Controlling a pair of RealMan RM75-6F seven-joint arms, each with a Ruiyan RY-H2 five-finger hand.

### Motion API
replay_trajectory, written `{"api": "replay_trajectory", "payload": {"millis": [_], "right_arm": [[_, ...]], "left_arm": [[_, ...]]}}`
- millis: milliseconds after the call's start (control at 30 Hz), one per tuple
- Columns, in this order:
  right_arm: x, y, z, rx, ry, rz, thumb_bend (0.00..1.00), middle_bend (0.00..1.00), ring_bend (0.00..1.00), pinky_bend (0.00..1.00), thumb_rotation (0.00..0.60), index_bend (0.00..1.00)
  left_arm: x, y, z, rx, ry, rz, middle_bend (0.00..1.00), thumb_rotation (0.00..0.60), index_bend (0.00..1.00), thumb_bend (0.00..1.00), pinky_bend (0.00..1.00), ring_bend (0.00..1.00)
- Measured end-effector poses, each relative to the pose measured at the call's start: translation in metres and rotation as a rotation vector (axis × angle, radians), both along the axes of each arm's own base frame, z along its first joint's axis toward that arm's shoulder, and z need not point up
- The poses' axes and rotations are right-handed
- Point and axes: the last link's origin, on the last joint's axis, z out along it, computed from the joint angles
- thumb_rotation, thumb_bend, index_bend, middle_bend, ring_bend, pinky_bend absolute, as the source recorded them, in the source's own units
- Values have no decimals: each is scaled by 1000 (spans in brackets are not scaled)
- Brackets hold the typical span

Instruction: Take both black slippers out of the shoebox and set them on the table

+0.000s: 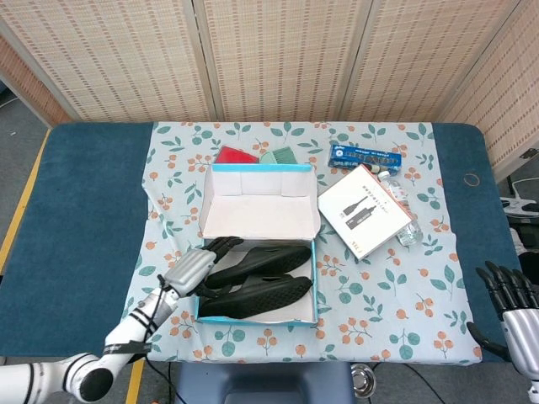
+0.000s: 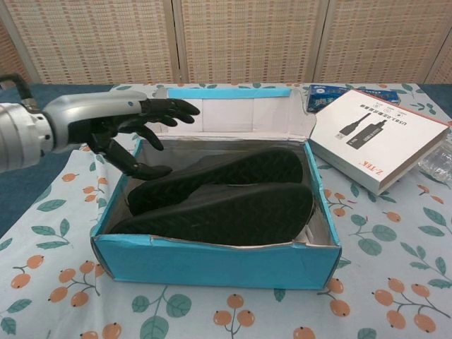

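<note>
Black slippers (image 2: 226, 198) inside shoebox (image 2: 212, 265)

My bench (image 1: 76, 210), topped in dark blue, carries a floral cloth (image 1: 387, 286) printed with leaves and orange berries down its middle. Behind the bench stands a folding woven-reed screen (image 1: 278, 55) in pale frames. Left of the bench, grey floor (image 1: 17, 168) shows a yellow line (image 1: 24, 202).

I see even bright overhead light, both views sharp. Soft shadow inside shoebox (image 2: 212, 265); slippers (image 2: 226, 201) dark, little detail. No glare.
</note>
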Motion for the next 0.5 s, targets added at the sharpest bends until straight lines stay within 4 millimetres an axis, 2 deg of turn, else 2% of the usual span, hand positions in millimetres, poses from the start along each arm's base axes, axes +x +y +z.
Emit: {"api": "replay_trajectory", "payload": {"millis": [233,500], "right_arm": [[-1,-1,2,-7,0,-7,194,0,0,0,582,0],[-3,-2,5,-11,-3,-15,194,0,0,0,581,0]], "left_arm": [[9,12,-27,-3,16,15,115,600,0,360,360,113],[9,21,-40,19,80,25,165,600,20,358,408,142]]}}
